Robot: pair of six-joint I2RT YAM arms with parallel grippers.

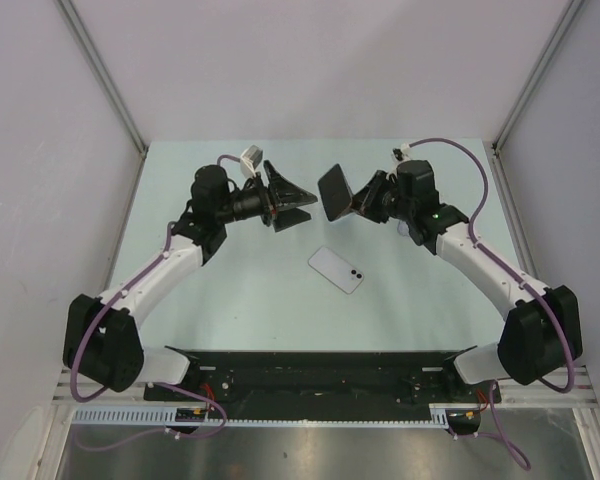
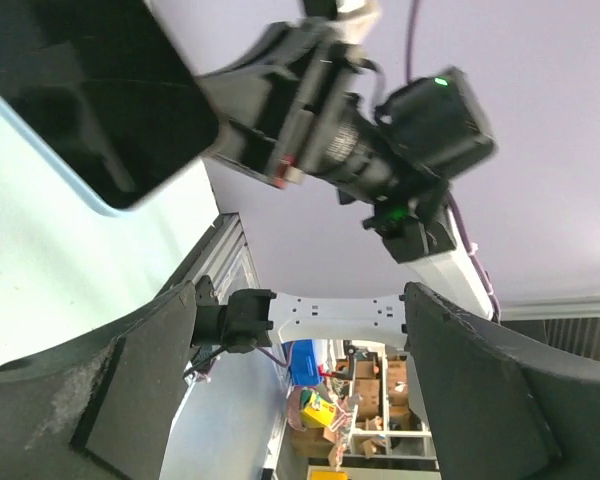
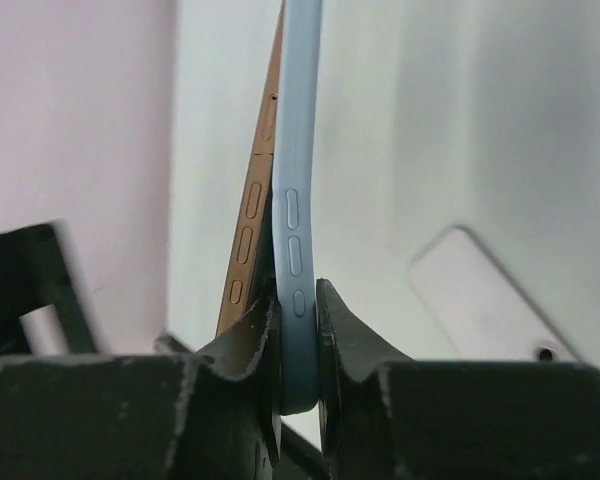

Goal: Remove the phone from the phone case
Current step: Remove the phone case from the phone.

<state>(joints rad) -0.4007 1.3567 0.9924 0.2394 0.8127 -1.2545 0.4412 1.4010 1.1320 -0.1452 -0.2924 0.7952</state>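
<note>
My right gripper (image 1: 358, 200) is shut on the lower end of a light blue phone case (image 1: 334, 192) and holds it upright above the table. In the right wrist view the jaws (image 3: 298, 325) pinch the blue case (image 3: 298, 200). The gold edge of the phone (image 3: 252, 200) stands slightly out of the case on the left side. My left gripper (image 1: 290, 201) is open and empty, a short gap left of the case and facing it. In the left wrist view (image 2: 300, 350) the phone's dark screen (image 2: 90, 90) shows at the upper left.
A white phone-shaped slab with a camera lens (image 1: 336, 269) lies flat on the pale table (image 1: 230, 290), below and between the grippers. It also shows in the right wrist view (image 3: 490, 300). Grey walls enclose the table on three sides.
</note>
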